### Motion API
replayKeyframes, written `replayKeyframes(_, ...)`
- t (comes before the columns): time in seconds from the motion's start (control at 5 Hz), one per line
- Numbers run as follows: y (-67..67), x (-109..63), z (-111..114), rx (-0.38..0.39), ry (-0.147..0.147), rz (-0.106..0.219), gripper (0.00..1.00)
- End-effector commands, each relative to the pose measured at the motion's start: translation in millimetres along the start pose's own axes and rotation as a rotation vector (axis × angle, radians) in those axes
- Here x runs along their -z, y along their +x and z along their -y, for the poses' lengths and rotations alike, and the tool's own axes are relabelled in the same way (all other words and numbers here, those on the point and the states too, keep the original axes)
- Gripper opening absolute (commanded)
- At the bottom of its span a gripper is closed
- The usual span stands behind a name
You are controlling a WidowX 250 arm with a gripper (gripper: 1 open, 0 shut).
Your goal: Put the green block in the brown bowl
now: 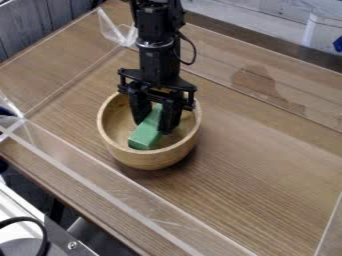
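i've got the end effector [158, 112] clamped on the green block [148, 130], block tilted down inside the brown bowl [118, 146]. placement looks nearly done; what's left is release and lift clear.

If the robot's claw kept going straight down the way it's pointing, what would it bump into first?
Most likely the bottom of the brown bowl. The gripper is shut on the green block, so the block's lower end would probably touch first, if it isn't resting there already.
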State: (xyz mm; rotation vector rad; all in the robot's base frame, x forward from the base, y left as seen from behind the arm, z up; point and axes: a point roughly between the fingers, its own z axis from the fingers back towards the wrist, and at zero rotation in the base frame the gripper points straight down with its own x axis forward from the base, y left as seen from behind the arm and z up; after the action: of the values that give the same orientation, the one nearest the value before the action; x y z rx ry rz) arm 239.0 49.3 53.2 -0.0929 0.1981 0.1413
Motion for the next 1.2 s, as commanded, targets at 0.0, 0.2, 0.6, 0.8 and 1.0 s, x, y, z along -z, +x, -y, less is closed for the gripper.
replayKeyframes(0.0, 10.0, -14.3, -3.6, -0.004, 0.008, 0.053, 0.00)
replayKeyframes(0.2, 9.7, -17.0, -3.2, -0.005, 0.008, 0.051, 1.00)
replayKeyframes(0.6, 5.4, -61.0, 4.9, 0.014, -0.014, 0.159, 1.00)
replayKeyframes(0.8, 3.4, -90.5, 13.9, 0.032, -0.012, 0.216, 1.00)
replayKeyframes(1.0, 0.9, -118.1, 23.4, 0.055, -0.004, 0.278, 1.00)
